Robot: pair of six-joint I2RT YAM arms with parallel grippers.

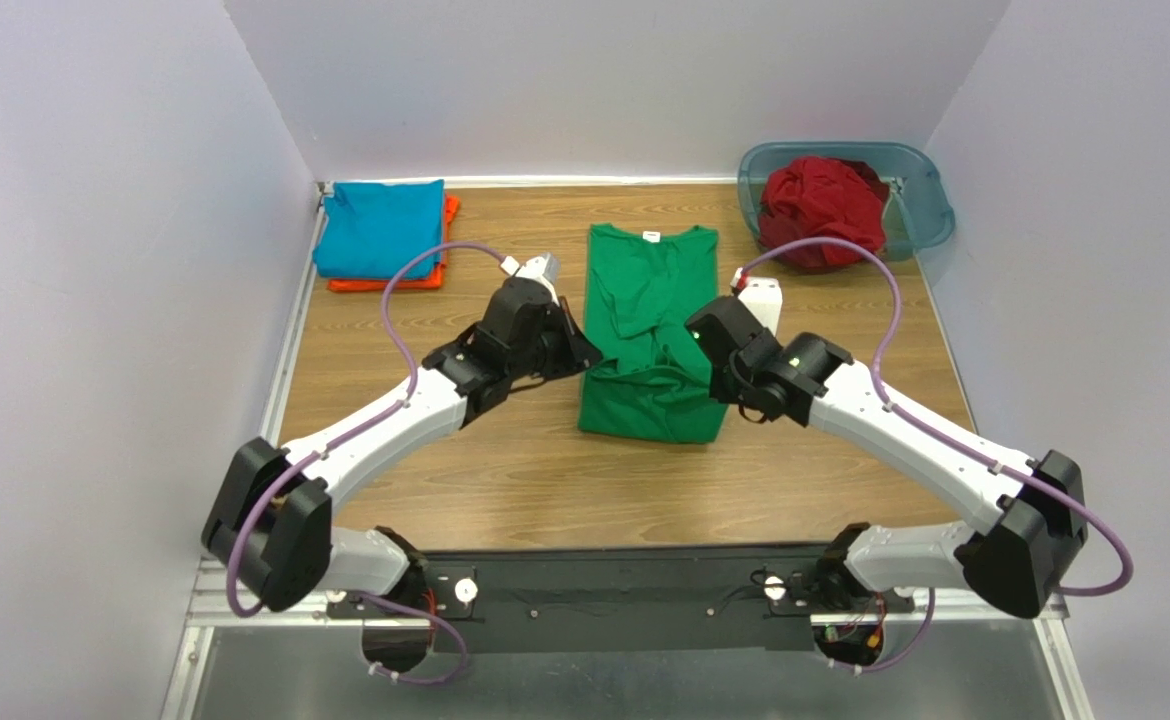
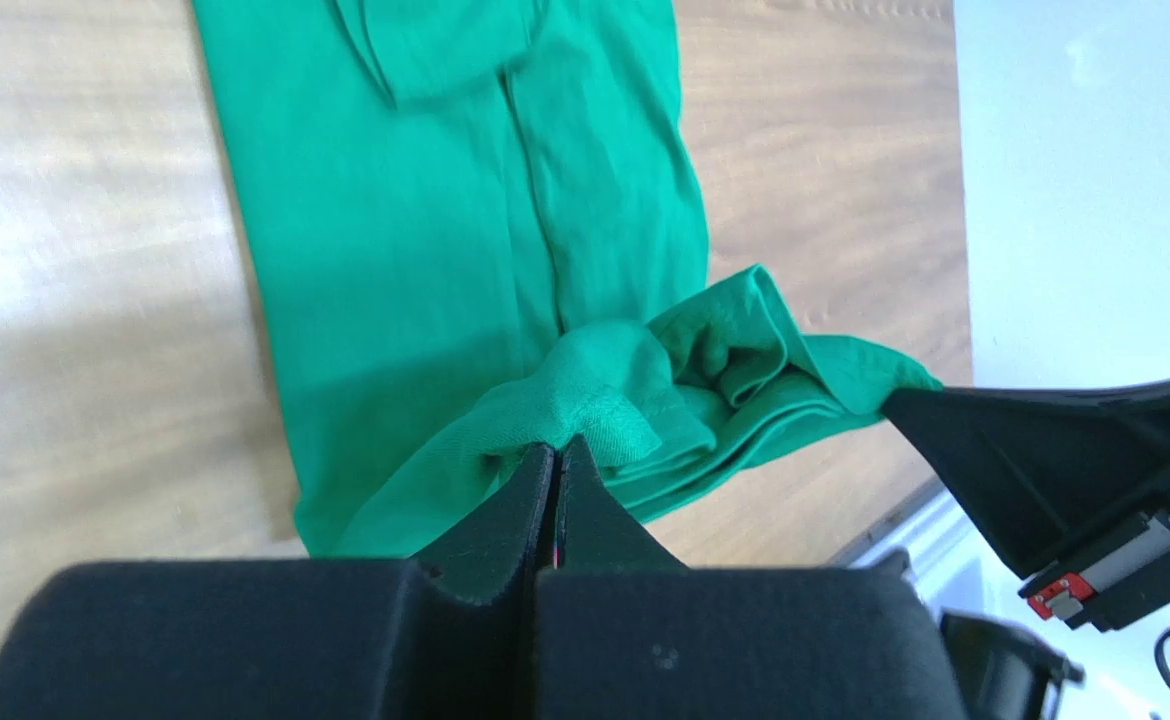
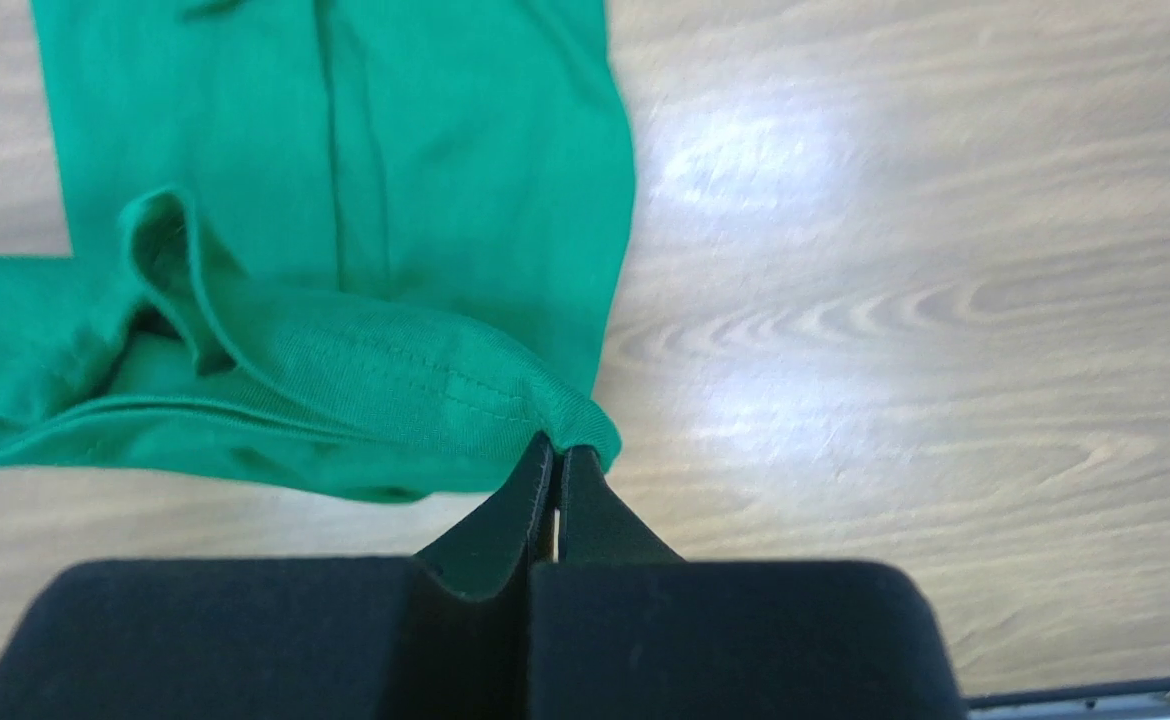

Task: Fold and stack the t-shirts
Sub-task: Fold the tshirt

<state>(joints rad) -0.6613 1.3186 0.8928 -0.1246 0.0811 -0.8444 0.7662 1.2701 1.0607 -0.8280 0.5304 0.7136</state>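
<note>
The wooden table (image 1: 847, 495) shows open boards outward of the left gripper (image 2: 554, 458) and the right gripper (image 3: 558, 453). The green t-shirt (image 1: 648, 300) stretches ahead between them, near hem bunched and lifted. Far beyond the right one, the blue-grey tub (image 1: 929, 218) holds the dark red t-shirt (image 1: 824, 203); beyond the left, the teal-blue t-shirt (image 1: 381, 225) rests on the orange t-shirt (image 1: 381, 284). Each gripper is clamped tight on one hem corner

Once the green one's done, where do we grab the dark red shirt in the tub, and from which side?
Pinch a raised fold on top of the dark red shirt, coming straight down. It lies crumpled in a heap, no clear hem or corner showing, and the tub walls ring it, likely blocking a side approach.
</note>
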